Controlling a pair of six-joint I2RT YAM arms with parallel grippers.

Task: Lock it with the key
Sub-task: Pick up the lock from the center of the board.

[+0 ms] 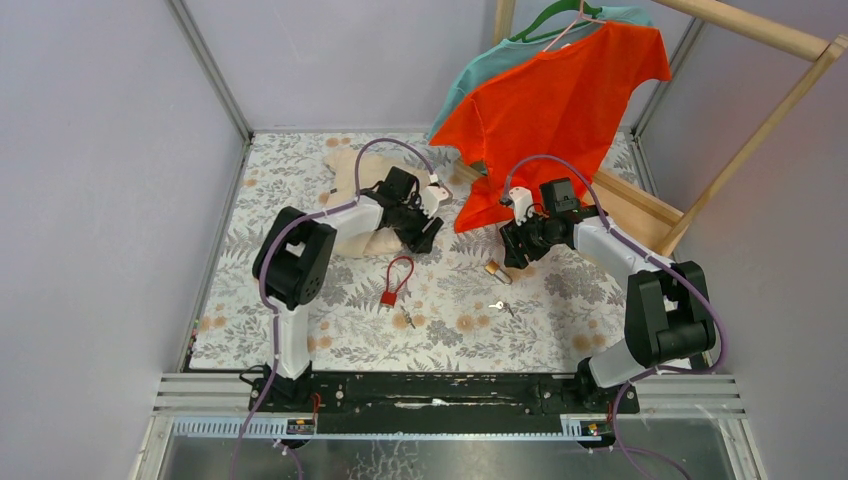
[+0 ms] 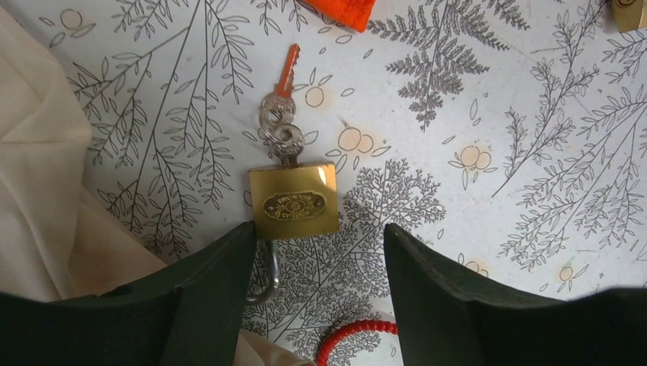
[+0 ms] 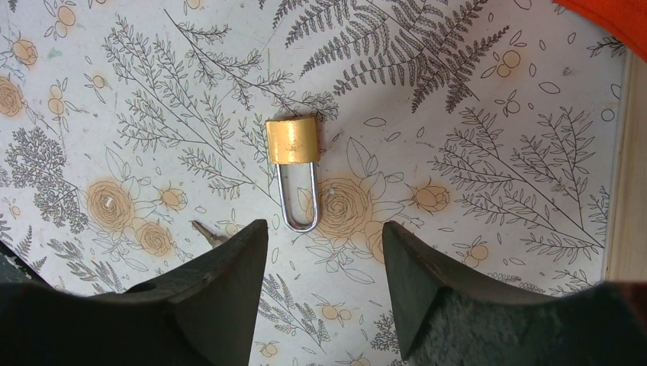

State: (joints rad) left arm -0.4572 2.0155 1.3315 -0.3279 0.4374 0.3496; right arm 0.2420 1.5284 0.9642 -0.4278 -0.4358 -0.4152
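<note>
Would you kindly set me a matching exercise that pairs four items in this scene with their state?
Things:
1 square brass padlock
2 long-shackle padlock
3 red cable lock
4 orange T-shirt

States:
A hanging up
B keys at its base
C no key in it
D has a looped cable

Pairs: 1-B, 2-C, 3-D, 4-A.

A brass padlock (image 3: 292, 140) lies flat on the floral tabletop (image 3: 473, 91). Its silver shackle (image 3: 299, 204) points at the right gripper (image 3: 324, 240), whose dark jaws stand apart with nothing between them. Left of the shackle a small key (image 3: 206, 231) peeks out, partly hidden. Well right of the padlock are orange cloth (image 3: 610, 15) and a wooden strip (image 3: 630, 168).
</note>
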